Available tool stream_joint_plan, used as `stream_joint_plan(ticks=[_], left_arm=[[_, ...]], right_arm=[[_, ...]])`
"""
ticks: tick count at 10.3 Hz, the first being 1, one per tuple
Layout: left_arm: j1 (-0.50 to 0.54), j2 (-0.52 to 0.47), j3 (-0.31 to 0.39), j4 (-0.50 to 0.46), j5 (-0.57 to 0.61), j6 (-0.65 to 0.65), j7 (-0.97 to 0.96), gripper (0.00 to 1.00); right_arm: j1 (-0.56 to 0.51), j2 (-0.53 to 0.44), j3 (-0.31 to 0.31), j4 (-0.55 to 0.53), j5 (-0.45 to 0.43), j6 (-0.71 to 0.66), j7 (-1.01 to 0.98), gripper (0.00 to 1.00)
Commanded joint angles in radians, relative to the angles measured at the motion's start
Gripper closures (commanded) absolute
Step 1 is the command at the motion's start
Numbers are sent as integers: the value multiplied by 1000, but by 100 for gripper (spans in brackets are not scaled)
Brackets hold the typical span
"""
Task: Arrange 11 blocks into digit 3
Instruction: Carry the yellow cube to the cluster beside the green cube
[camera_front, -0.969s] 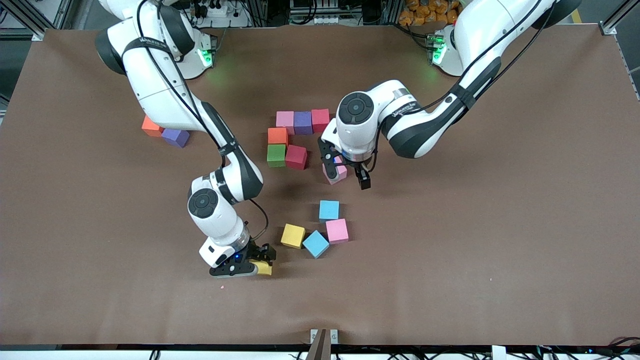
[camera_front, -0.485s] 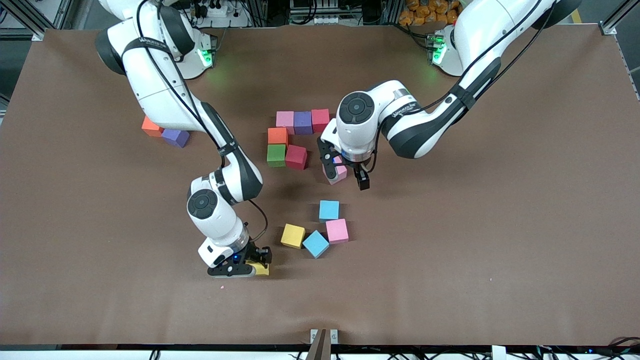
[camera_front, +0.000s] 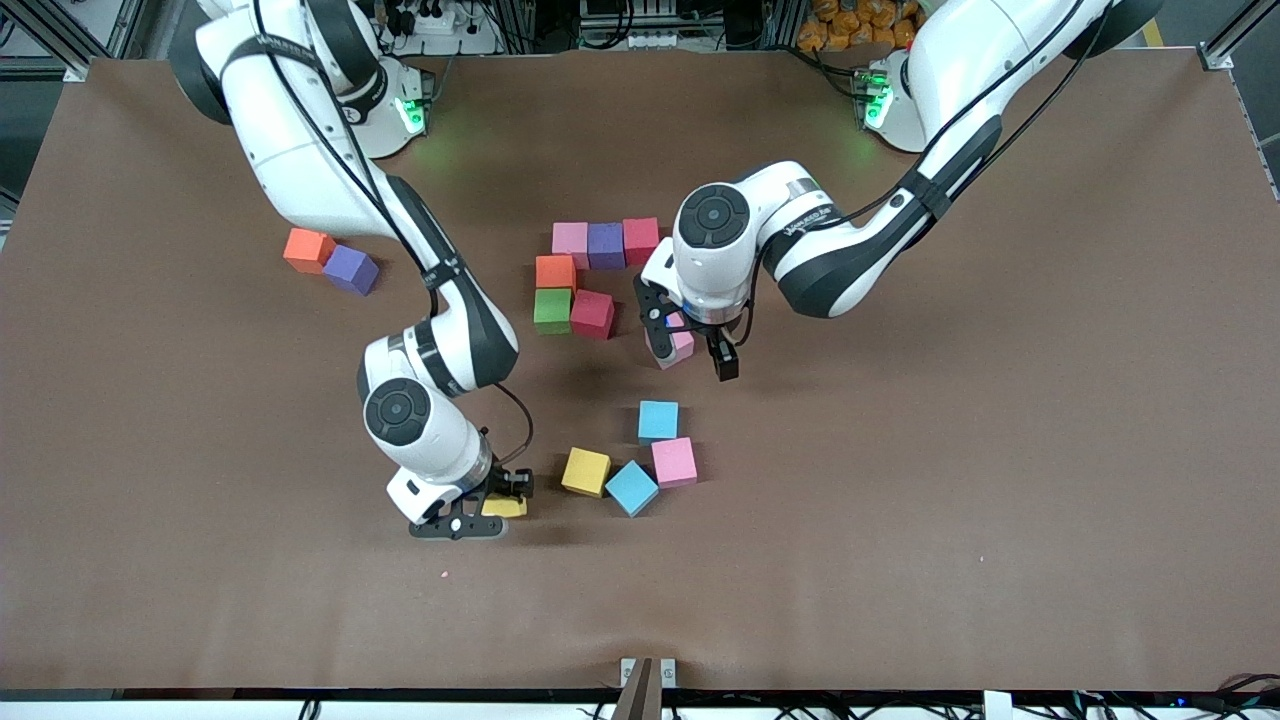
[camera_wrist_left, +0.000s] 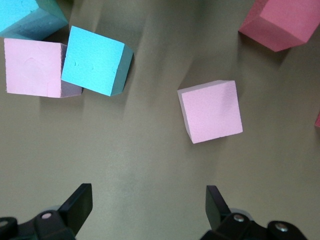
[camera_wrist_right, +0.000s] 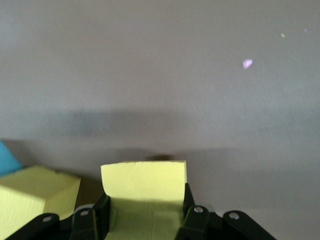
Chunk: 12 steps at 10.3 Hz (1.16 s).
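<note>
So the right hand (camera_front: 490, 510) is clamped on a yellow block (camera_front: 503, 507), lifted just off the counter (camera_front: 900, 500) beside another yellow one (camera_front: 586, 471). Left hand (camera_front: 692, 350) hangs wide open, gripping nothing, over a pink block (camera_wrist_left: 211, 111) next to the started cluster: pink, purple, red, orange, green, red.

My right arm reaches from its base, elbow bent, wrist pointing down. Its end effector (camera_front: 487, 512) is clamped on a yellow block (camera_wrist_right: 145, 190), held clear of the surface (camera_front: 900, 480). My left arm extends from its base toward mid-surface, wrist vertical. Its end effector (camera_front: 690, 348) hangs high with jaws spread wide, gripping nothing, above a pink block (camera_wrist_left: 211, 111).
</note>
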Motion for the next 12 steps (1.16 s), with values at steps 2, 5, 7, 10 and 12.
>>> stream_joint_plan(ticks=[2, 5, 7, 10, 12], left_arm=[[3, -4, -1, -6, -8, 15, -7, 0], [3, 0, -1, -6, -8, 16, -10, 0], [-4, 8, 0, -6, -6, 16, -17, 0], [-16, 20, 2, -8, -2, 18, -5, 0], [-20, 39, 18, -6, 35, 31, 1, 0]], right_arm=[[22, -209, 0, -354, -2, 80, 12, 100], [23, -307, 37, -543, -2, 152, 17, 100], [26, -312, 42, -578, 0, 176, 26, 100], [23, -330, 94, -695, 2, 310, 124, 100], [14, -376, 118, -736, 2, 316, 161, 100]])
